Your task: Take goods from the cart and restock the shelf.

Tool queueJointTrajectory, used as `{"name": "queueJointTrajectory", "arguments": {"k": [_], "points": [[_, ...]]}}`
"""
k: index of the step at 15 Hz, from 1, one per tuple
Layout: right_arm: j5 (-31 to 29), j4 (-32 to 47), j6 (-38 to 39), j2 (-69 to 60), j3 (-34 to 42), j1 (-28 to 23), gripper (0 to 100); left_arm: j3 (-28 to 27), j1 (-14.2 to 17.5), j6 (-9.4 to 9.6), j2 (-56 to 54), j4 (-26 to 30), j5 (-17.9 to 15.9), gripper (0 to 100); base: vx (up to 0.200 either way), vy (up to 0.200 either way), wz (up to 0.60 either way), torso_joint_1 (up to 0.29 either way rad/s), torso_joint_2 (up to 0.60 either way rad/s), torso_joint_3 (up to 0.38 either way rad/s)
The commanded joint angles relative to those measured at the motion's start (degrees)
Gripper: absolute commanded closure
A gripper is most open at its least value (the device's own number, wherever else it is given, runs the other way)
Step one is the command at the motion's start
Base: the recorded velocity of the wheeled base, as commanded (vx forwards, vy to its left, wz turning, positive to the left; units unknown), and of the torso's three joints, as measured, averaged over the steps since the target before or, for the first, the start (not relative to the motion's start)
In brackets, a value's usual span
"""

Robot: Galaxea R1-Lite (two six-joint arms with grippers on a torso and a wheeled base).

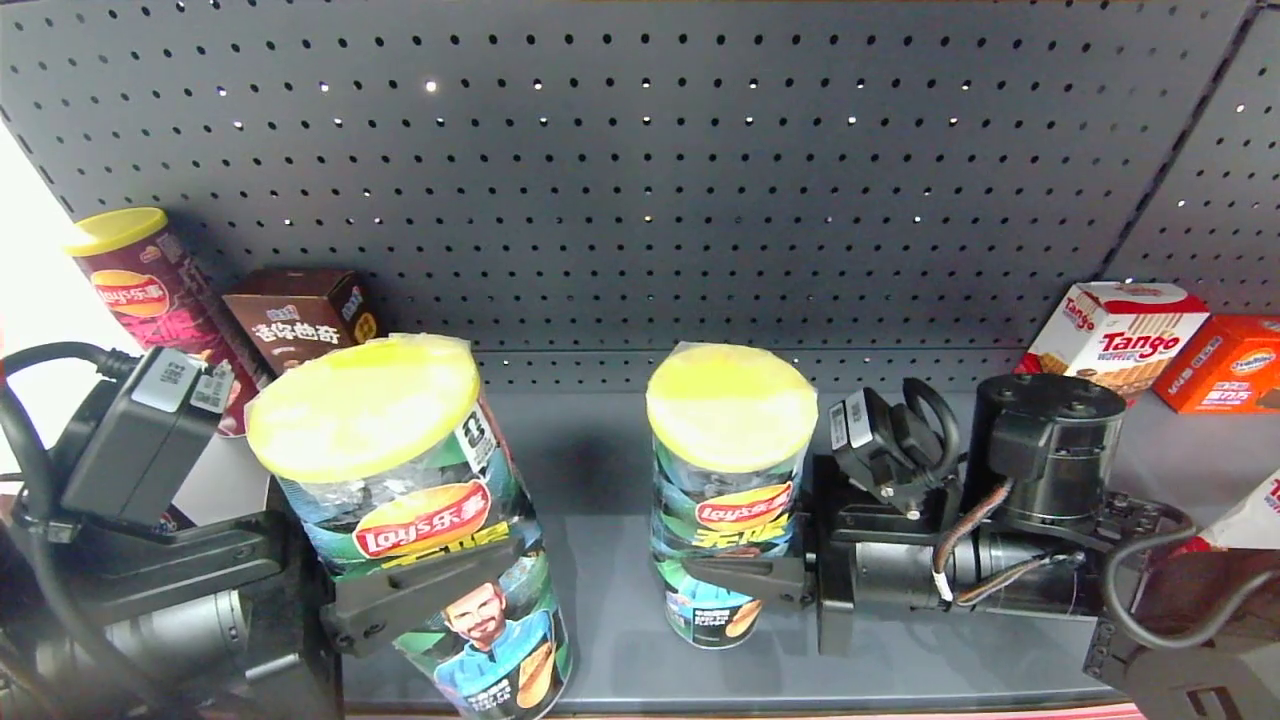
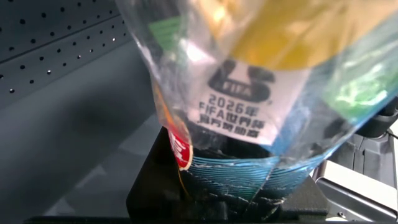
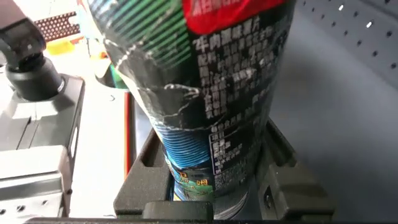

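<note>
Left end effector (image 1: pixel 425 590) is pinched on a chip can (image 1: pixel 390 480), tilted at the front edge of the shelf (image 1: pixel 600 470), toward its left end; the right end effector (image 1: pixel 740 580) is clamped on a second can (image 1: pixel 730 470), upright near the front edge at mid-shelf. The tilt should be corrected and each base set flat before release. Tilt and yellow lids (image 1: pixel 365 405) are shown by the head view; the seating between the fingers (image 3: pixel 144 174), by the right wrist view.

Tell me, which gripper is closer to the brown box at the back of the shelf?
Left. The left gripper, holding a tall can, sits just in front of the brown box; the right gripper, holding a second can, is farther off toward the robot's right.
</note>
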Motion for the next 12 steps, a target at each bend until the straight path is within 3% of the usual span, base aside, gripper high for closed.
{"name": "queueJointTrajectory", "arguments": {"k": [1, 10, 11, 12], "points": [[0.1, -0.6, 0.0, -0.1, 1.1, 0.1, 100, 0.1, 1.4, 0.14, 0.1, 0.0, -0.2, 100, 0.000, 0.000, 0.00, 0.000, 0.00, 0.000], [0.0, -2.3, 0.0, 0.0, 3.9, 0.8, 100, 0.1, 1.4, 0.14, 0.2, 0.0, -0.3, 100, 0.000, 0.000, 0.00, 0.000, 0.00, 0.000], [-0.1, -2.3, 0.0, 0.0, 3.9, 0.8, 0, 0.1, 1.4, 0.14, 0.2, 0.0, -0.3, 100, 0.000, 0.000, 0.00, 0.000, 0.00, 0.000], [-0.1, -2.3, 0.0, -0.2, 3.9, 0.8, 0, 0.1, 1.4, 0.22, 0.2, 0.0, -0.3, 100, 0.000, 0.000, 0.00, 0.000, 0.00, 0.000]]}}
